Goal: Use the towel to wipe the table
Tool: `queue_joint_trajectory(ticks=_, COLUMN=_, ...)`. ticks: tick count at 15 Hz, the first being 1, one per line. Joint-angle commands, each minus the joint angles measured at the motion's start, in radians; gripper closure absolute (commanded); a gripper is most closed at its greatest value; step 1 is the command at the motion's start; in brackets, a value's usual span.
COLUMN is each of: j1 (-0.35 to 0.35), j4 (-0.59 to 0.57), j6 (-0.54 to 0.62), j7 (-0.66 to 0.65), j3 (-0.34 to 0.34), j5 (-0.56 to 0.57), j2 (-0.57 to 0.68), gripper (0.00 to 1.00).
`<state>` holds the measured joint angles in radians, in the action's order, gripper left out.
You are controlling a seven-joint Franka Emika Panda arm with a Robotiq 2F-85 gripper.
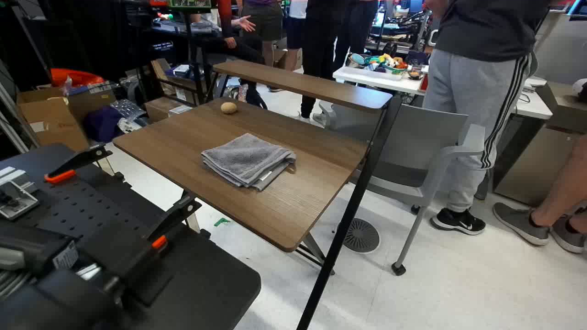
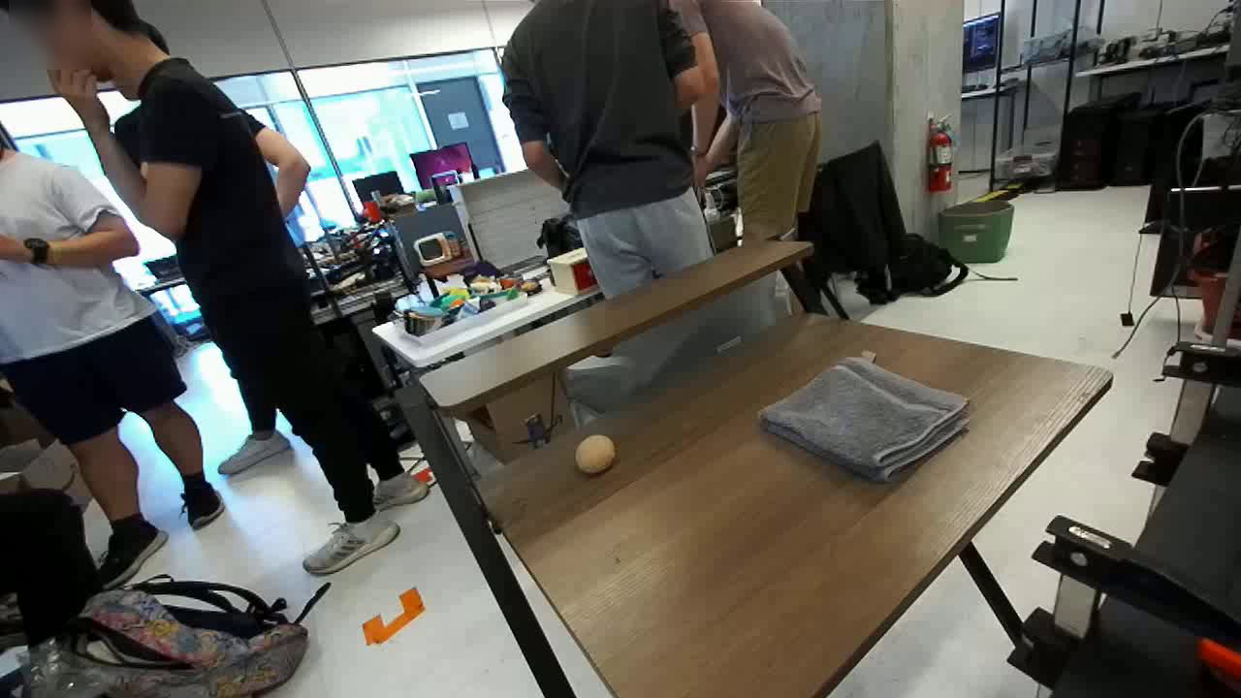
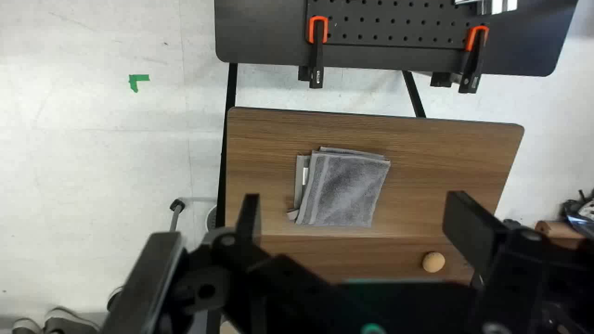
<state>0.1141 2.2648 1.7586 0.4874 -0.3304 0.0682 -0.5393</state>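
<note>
A brown wood-grain table lies beneath a robot's pincer, its wiping, by all appearances, yet to begin. Past the pincer's tips, across a gap from the table, sits a black bench; on the opposite side, toward the pincer's palm, runs a raised wooden shelf, visible in both exterior views. The pincer, seen from the wrist, is spread wide, its two fingers standing well apart and holding nothing. A grey towel lies folded on the table below, framed between those fingers and nearer the one at the left of the wrist view. Both exterior views show the towel resting flat, nothing touching it from above. Judging by that, no step of the job is finished: the pincer would need to come down, close on the towel and draw it across the table, whose wood gives no clear sign of a wiped stretch. Two orange-tipped clamps bite the bench's edge ahead of the pincer, their black ends pointing back its way. Smallest of all, a round tan lump, potato or ball, sits on the table just inside the finger at the wrist view's right, closer to palm than tips, and may need steering around.
</note>
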Motion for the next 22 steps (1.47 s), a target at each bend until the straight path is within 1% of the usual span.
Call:
queue_joint_trajectory(ticks=1, j1=0.007, j4=-0.005, j6=-0.003, j7=0.003, j3=0.006, j5=-0.004, j2=0.002, gripper=0.00)
queue_joint_trajectory(ticks=9, j1=0.007, j4=-0.008, j6=-0.003, j7=0.003, j3=0.006, j5=-0.004, j2=0.001, gripper=0.00)
queue_joint_trajectory(ticks=10, j1=0.002, j4=-0.011, j6=0.027, j7=-0.010, j3=0.009, j5=-0.012, j2=0.019, gripper=0.00)
queue_joint_trajectory(ticks=11, j1=0.000, j4=-0.027, j6=0.024, j7=-0.023, j3=0.012, j5=-0.014, j2=0.046, gripper=0.00)
queue_joint_trajectory(ticks=13, j1=-0.011, j4=-0.050, j6=0.049, j7=-0.045, j3=0.003, j5=-0.072, j2=0.099, gripper=0.00)
queue_joint_trajectory(ticks=14, j1=-0.014, j4=-0.062, j6=0.083, j7=-0.078, j3=-0.001, j5=-0.119, j2=0.141, gripper=0.00)
queue_joint_trajectory(ticks=16, j1=-0.008, j4=-0.067, j6=0.187, j7=-0.142, j3=0.002, j5=-0.216, j2=0.217, gripper=0.00)
queue_joint_trajectory(ticks=18, j1=0.003, j4=-0.057, j6=0.298, j7=-0.177, j3=0.018, j5=-0.257, j2=0.291, gripper=0.00)
queue_joint_trajectory(ticks=19, j1=0.008, j4=-0.051, j6=0.346, j7=-0.193, j3=0.026, j5=-0.261, j2=0.327, gripper=0.00)
queue_joint_trajectory(ticks=20, j1=0.018, j4=-0.041, j6=0.387, j7=-0.213, j3=0.039, j5=-0.233, j2=0.363, gripper=0.00)
queue_joint_trajectory(ticks=21, j1=0.030, j4=-0.033, j6=0.394, j7=-0.232, j3=0.049, j5=-0.190, j2=0.378, gripper=0.00)
queue_joint_trajectory(ticks=22, j1=0.040, j4=-0.031, j6=0.362, j7=-0.240, j3=0.057, j5=-0.136, j2=0.375, gripper=0.00)
